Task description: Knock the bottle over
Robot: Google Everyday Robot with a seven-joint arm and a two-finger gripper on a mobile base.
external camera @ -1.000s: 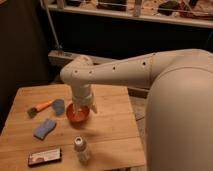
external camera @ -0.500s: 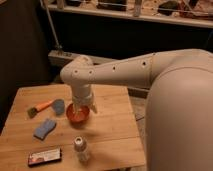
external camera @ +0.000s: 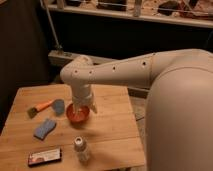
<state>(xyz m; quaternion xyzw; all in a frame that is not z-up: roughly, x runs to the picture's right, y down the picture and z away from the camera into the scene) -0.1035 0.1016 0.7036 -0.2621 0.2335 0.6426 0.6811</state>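
The bottle (external camera: 81, 150) is small, pale and translucent with a white ribbed cap. It stands upright near the front edge of the wooden table (external camera: 110, 131). My gripper (external camera: 79, 106) hangs from the white arm, high over the red bowl (external camera: 78, 114), well behind the bottle and apart from it.
A blue sponge (external camera: 45, 128) lies left of the bowl. An orange-handled brush (external camera: 46, 106) lies at the left rear. A dark flat packet (external camera: 45, 156) lies at the front left. A dark railing and ledge run behind the table.
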